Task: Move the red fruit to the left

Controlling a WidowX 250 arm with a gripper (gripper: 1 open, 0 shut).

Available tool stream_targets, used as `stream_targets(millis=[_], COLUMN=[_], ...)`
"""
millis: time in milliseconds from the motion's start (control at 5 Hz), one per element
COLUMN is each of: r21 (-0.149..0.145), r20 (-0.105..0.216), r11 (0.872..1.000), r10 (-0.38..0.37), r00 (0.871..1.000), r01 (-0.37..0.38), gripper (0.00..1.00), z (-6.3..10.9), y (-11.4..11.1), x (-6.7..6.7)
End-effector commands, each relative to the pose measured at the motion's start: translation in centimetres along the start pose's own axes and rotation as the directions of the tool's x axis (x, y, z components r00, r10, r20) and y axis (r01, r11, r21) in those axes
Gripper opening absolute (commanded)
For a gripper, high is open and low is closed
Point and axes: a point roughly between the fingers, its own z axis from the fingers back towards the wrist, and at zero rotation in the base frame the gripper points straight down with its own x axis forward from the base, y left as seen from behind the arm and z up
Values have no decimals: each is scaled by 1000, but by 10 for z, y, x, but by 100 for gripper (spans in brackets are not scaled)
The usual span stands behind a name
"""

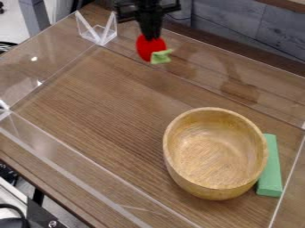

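Red fruit (148,47) sits far up and to the left of the wooden bowl (215,111), well apart from it, right under the gripper (149,32). The gripper points down from the top edge and is clenched on the fruit's upper part. The dark fingers meet the red body with no gap showing. A small green leafy bit sticks out at the fruit's lower right, the side toward the bowl. Can't tell if the fruit's underside touches the table (107,107) or hangs just over it.

Containers:
- The bowl is upright and round, and its inside shows bare wood grain only.
- A flat light-green bar (270,166) lies on the table just beside the bowl's right rim, outside it. The bowl's edge covers part of the bar's near side, so contact is unclear.
- A clear plastic wall (36,62) rings the work area around the bowl, passing close on the bowl's right too. Bowl, bar and fruit are all inside it.

Hidden or unclear:
- The gripper's upper body is cut off by the top edge, so only the dark lower part shows.
- The fingertips merge with the fruit — the exact grip points aren't readable.
- A small clear folded piece (98,29) stands left of the fruit, further from the bowl — see-through, shape hard to read.
- The clear walls show mostly as glare lines.
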Motion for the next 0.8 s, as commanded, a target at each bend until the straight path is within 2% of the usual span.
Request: stream_targets(millis=[0,200,400,600], r21=[-52,-53,-71,-88], r20=[83,84,73,65], r11=[998,995,995,991], r10=[-37,-81,-62,-91], r00=[996,993,995,994], r01=[42,86,67,96], gripper=[0,0,0,0], z=[16,-2,14,25], y=[-5,-7,16,36], x=[-1,-2,10,24])
